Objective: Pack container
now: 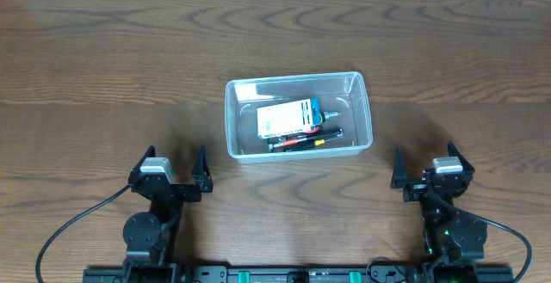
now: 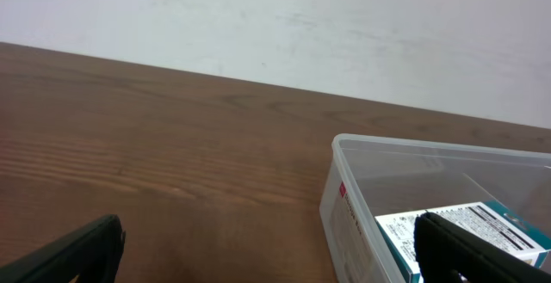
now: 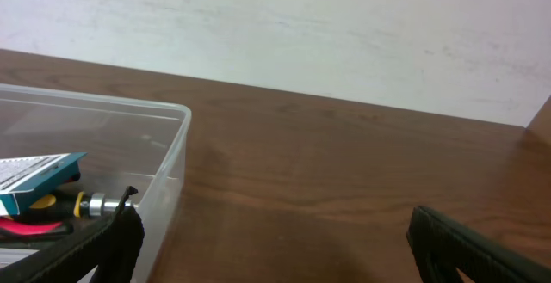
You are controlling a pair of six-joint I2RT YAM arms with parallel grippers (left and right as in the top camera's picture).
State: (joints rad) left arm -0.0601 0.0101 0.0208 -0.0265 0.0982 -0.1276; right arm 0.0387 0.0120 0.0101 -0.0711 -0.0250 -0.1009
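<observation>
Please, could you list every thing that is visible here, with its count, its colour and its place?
table: one, brown wood, under everything
wall: one, white, behind the table's far edge
container: one, clear plastic, centre of the table
box: one, blue and white, inside the container
handled items: count unclear, red, black and yellow, inside the container, on the box's near side
left tool: one, black, open and empty, near edge, left of the container
right tool: one, black, open and empty, near edge, right of the container
</observation>
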